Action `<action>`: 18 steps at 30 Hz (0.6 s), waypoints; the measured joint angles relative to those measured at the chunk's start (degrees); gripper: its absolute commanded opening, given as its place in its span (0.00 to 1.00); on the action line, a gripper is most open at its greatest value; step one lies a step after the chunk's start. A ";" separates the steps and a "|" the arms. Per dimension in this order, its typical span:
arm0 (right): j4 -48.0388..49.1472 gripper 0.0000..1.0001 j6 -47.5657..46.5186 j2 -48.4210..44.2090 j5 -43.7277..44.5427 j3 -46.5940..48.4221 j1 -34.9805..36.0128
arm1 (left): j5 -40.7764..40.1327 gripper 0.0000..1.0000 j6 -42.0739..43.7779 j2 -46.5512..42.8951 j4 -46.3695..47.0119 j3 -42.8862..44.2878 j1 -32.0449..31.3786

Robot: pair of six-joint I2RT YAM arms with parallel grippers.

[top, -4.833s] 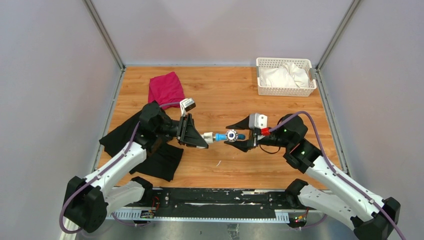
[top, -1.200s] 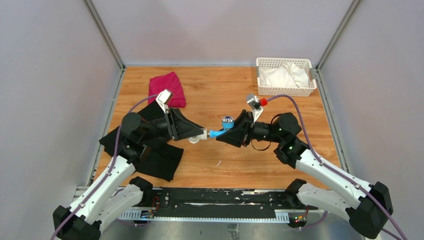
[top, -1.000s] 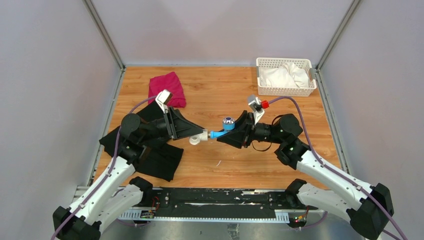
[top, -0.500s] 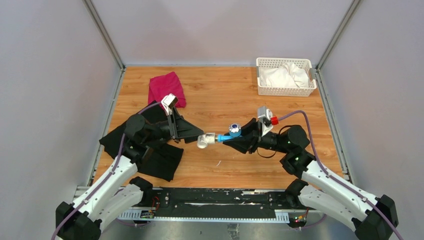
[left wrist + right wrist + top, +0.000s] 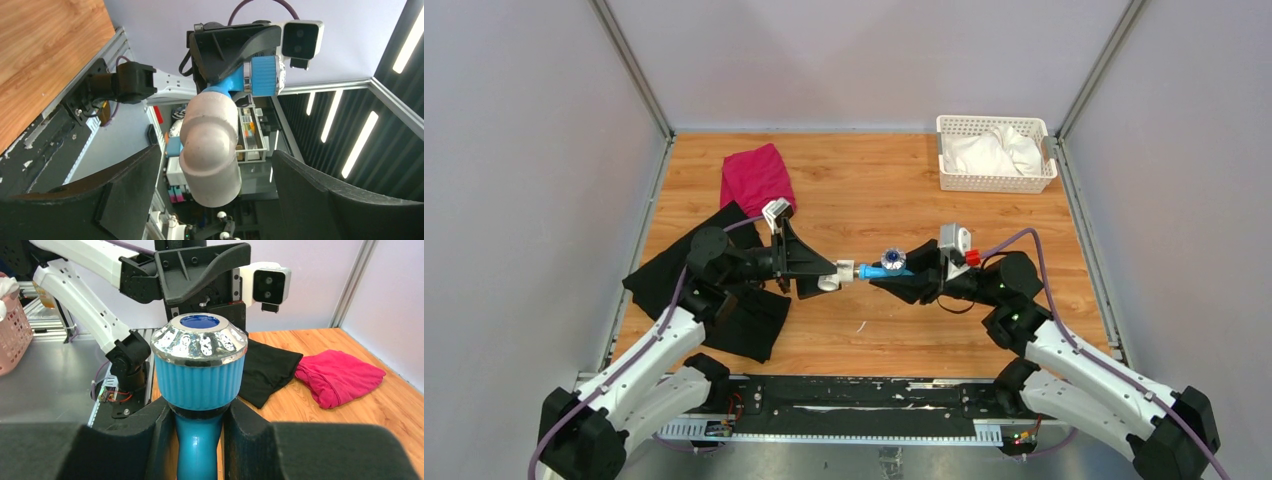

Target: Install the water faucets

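The water faucet (image 5: 890,263) is bright blue with a silvery knob, and it is held level above the middle of the table. My right gripper (image 5: 896,276) is shut on its neck just under the knob (image 5: 199,365). The faucet's other end goes into a short white elbow fitting (image 5: 840,272). My left gripper (image 5: 826,281) stands open around that fitting (image 5: 210,150), with a gap on each side of it. In the left wrist view the faucet (image 5: 262,76) shows beyond the fitting, in the right gripper's black fingers (image 5: 225,45).
A white basket (image 5: 1042,180) with white cloth stands at the back right. A red cloth (image 5: 757,175) lies at the back left. A black cloth (image 5: 734,320) is spread under the left arm, near the table's left edge.
Both grippers have stayed nearly in place with the faucet and fitting. The left wrist has rolled, and its jaws have come off the fitting. The right grip has tightened.
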 measured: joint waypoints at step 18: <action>-1.01 0.00 -6.97 0.85 -2.19 0.00 1.01 | -0.59 0.09 -4.46 1.79 -0.35 -0.46 -0.52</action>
